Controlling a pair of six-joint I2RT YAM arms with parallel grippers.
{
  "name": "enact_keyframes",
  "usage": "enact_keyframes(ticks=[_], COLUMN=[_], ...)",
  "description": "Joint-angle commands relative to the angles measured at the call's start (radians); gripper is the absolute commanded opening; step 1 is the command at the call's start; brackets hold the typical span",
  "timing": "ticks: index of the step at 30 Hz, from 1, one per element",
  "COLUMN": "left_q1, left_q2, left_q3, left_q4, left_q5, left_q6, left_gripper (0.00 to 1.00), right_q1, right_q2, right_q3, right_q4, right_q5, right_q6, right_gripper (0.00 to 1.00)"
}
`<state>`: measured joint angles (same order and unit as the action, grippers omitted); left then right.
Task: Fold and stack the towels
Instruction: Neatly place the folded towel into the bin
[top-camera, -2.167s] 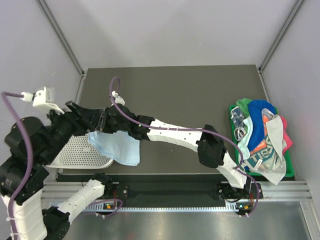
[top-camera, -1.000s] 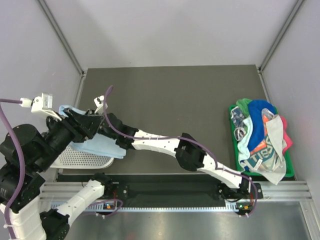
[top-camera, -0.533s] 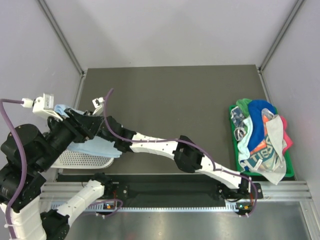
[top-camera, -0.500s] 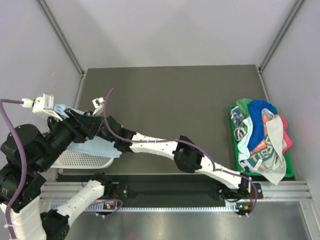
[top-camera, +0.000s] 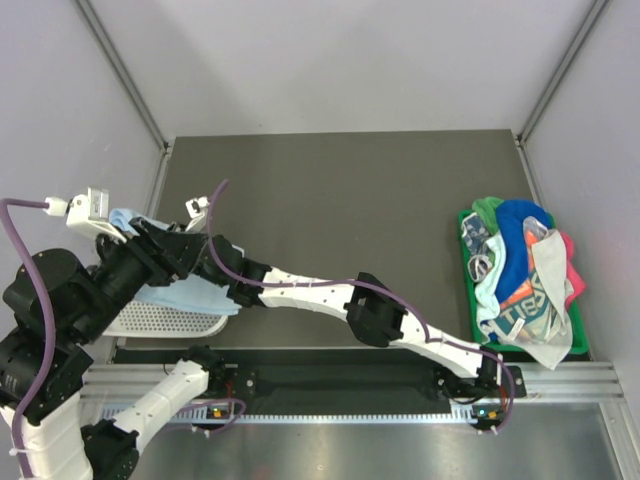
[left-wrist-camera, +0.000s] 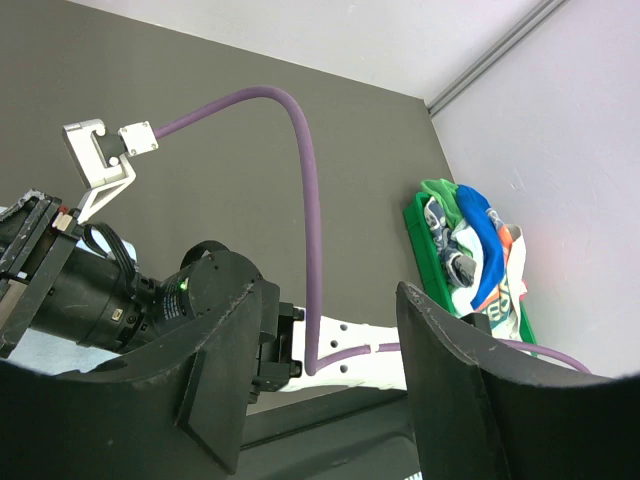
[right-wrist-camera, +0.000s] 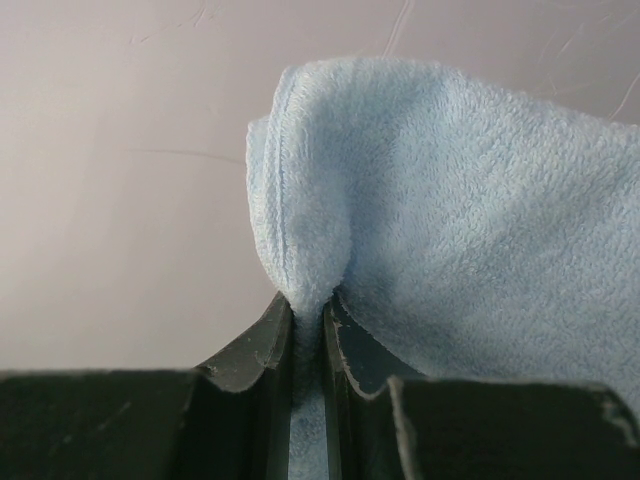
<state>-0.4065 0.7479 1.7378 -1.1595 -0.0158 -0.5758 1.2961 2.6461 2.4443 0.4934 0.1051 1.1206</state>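
Here the right claw (right-wrist-camera: 308, 308) pinches the pale blue towel (right-wrist-camera: 480, 200) over the mesh basket (top-camera: 170, 318); left claw (left-wrist-camera: 330, 330) spread.

Light: was bright, even, diffuse | Shadows: lay faint and soft on the dark grey matte table (top-camera: 400, 190) | Focus: pile of the pale blue terry towel (right-wrist-camera: 450, 200) was crisp just above the right gripper (right-wrist-camera: 308, 320)

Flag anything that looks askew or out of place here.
The pale blue towel is bunched rather than flat. The right gripper pinches a fold of it, and it lies partly over the white mesh basket. On the right, the heaped towels spill past the near rim of the green tray.
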Motion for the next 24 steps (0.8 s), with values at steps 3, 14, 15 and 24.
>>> enact_keyframes(ticks=[3, 14, 15, 24], left_q1=[0.003, 0.003, 0.003, 0.003], left_q2=[-0.002, 0.001, 0.001, 0.002], left_q3=[-0.009, -0.009, -0.009, -0.014], left_q4=[0.058, 0.061, 0.061, 0.067], left_q5=[0.0, -0.001, -0.001, 0.004], left_q6=[-0.002, 0.002, 0.004, 0.004], left_gripper=[0.61, 0.61, 0.61, 0.61], right_q1=[0.026, 0.032, 0.032, 0.031], right_q2=[-0.009, -0.021, -0.021, -0.032], right_q3=[0.07, 0.071, 0.071, 0.082], right_q4=[0.086, 0.082, 0.08, 0.077], right_q5=[0.013, 0.021, 0.022, 0.034], right_q6=[-0.013, -0.021, -0.022, -0.03], right_gripper=[0.0, 0.0, 0.0, 0.0])
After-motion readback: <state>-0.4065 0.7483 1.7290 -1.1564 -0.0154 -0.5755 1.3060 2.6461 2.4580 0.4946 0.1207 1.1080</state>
